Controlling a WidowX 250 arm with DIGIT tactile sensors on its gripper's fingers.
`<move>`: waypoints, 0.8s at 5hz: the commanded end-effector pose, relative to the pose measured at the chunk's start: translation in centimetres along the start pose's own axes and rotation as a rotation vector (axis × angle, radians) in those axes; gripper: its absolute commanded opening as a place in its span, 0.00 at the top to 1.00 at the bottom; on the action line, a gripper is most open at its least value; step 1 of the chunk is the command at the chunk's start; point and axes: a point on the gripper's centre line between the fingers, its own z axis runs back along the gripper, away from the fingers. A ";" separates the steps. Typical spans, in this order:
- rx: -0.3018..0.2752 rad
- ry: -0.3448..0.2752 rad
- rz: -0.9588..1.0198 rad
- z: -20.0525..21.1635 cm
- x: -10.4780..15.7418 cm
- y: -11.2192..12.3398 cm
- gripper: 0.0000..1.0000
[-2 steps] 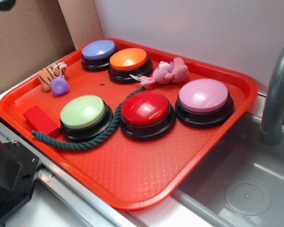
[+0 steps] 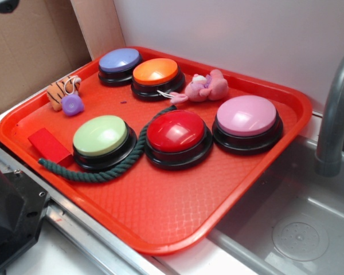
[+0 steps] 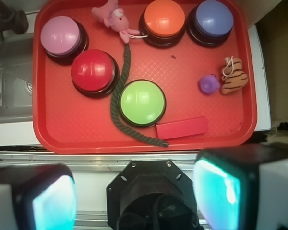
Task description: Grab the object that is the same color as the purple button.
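The small lavender-purple piece (image 2: 73,105) lies on the red tray (image 2: 178,212) at its left, touching the orange striped plush (image 2: 62,90). In the wrist view the piece (image 3: 209,84) sits right of centre, beside the plush (image 3: 233,79). The blue-violet dome button (image 2: 120,61) stands at the tray's back left and shows in the wrist view (image 3: 214,19) at top right. My gripper (image 3: 137,199) is open and empty, high above the counter in front of the tray, far from the piece. Its teal-padded fingers (image 3: 216,189) frame the bottom of the wrist view. Only a bit of the gripper shows in the exterior view, at the top left corner.
Orange (image 2: 155,73), green (image 2: 101,136), red (image 2: 175,132) and pink-lilac (image 2: 246,116) dome buttons stand on the tray. A pink plush (image 2: 205,87), a green rope (image 2: 97,173) and a red block (image 2: 50,146) lie there too. A sink (image 2: 298,229) with a faucet (image 2: 335,109) is at the right. The robot's black base (image 3: 153,196) is below the gripper.
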 end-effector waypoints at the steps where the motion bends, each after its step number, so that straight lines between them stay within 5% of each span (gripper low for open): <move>1: -0.049 -0.025 0.403 -2.5 2.4 5.2 0.00; 4: 0.040 -0.119 0.935 -9.4 4.8 11.5 0.00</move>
